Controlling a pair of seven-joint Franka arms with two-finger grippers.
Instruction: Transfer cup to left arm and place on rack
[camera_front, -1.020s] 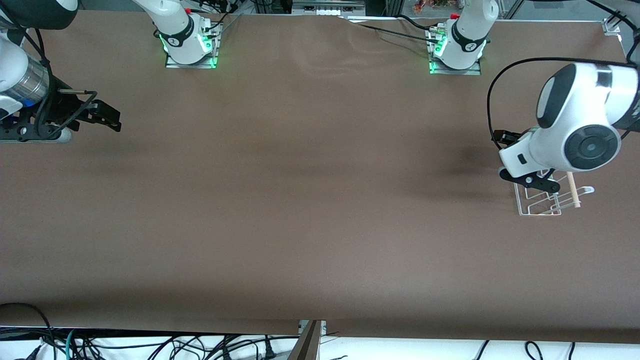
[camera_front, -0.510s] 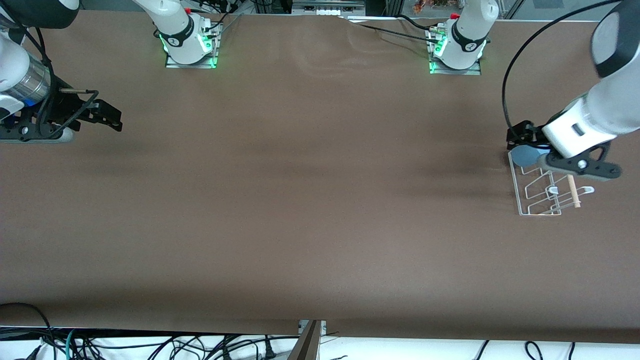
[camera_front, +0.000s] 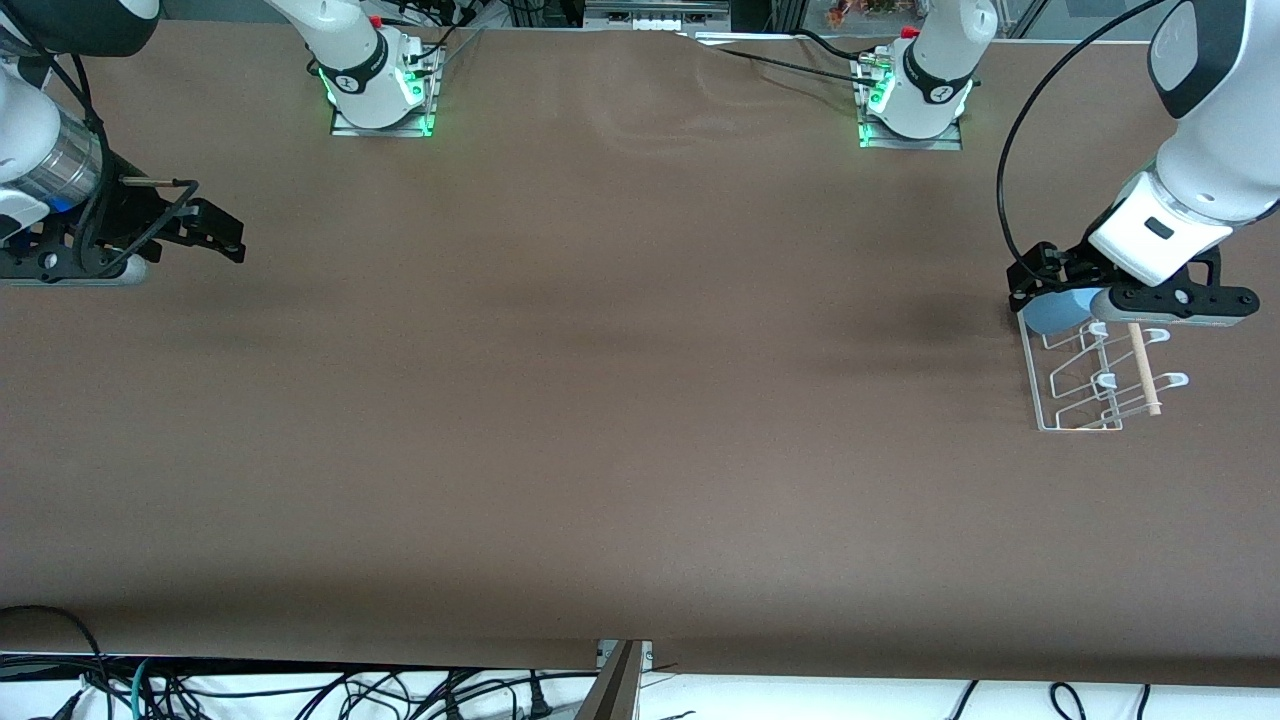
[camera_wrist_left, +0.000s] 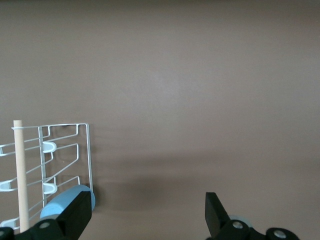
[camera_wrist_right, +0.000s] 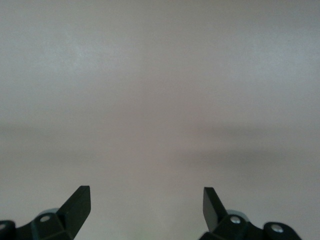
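The light-blue cup (camera_front: 1052, 312) rests on the white wire rack (camera_front: 1085, 400), at the rack's corner farthest from the front camera, on the side toward the right arm's end. In the left wrist view the cup (camera_wrist_left: 60, 206) shows partly hidden by one black finger (camera_wrist_left: 80, 212), beside the rack (camera_wrist_left: 60, 150) and its wooden dowel. My left gripper (camera_front: 1150, 298) (camera_wrist_left: 146, 212) hangs open over that end of the rack, holding nothing. The right arm waits at its own end of the table, and my right gripper (camera_front: 205, 232) (camera_wrist_right: 146, 205) is open over bare table.
The arm bases (camera_front: 380, 90) (camera_front: 910, 100) stand along the table edge farthest from the front camera. The left arm's black cable (camera_front: 1010, 160) loops above the table beside the rack. The brown table (camera_front: 620, 380) stretches between the two grippers.
The left arm has lifted but is still over the rack, partly above the cup. The right arm has not moved.
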